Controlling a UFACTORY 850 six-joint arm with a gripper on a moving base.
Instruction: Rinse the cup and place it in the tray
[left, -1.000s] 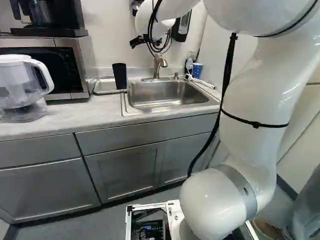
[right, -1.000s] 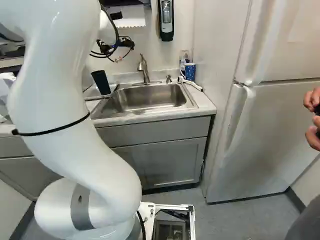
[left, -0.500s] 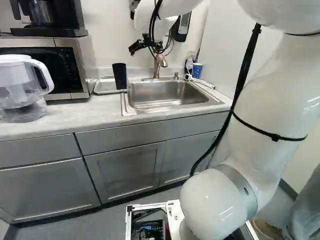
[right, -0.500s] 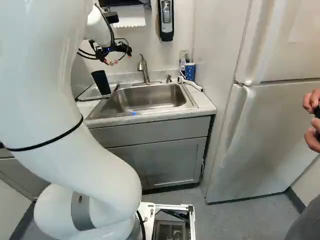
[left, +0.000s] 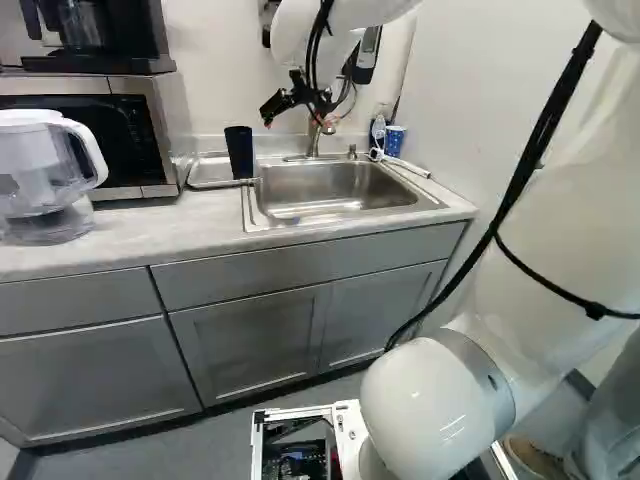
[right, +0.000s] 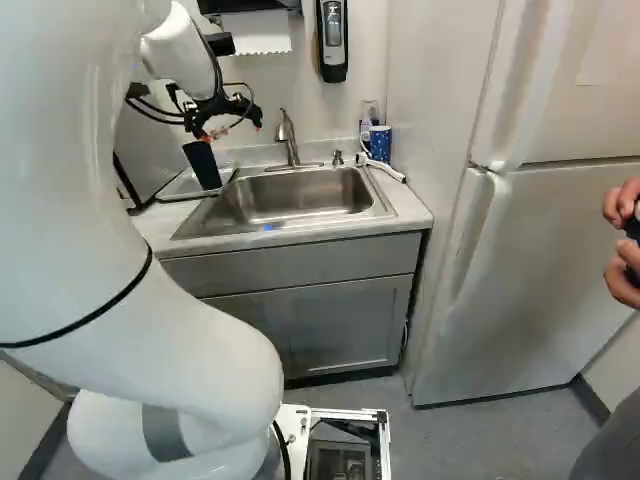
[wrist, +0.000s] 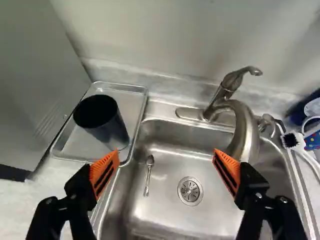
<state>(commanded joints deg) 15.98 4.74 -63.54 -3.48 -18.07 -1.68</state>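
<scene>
Claw (wrist: 166, 152) stands spread, empty. Upright on the metal tray (wrist: 131, 104), the dark tumbler (wrist: 105, 124) lies toward its ten o'clock.

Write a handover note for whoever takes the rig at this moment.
Hand: the black hand with orange pads is open, holding nothing, above the stainless steel sink.
Job's things: the tall dark cup stands mouth up in the shallow metal tray beside the sink. No water shows at the curved metal faucet. A metal spoon lies in the sink.
Done: the cup is in the tray; whether it was rinsed, I cannot tell.
Left: if it is unrinsed, probably grip it, rinse it under the faucet and return it to the tray; otherwise just back the hand away.
</scene>
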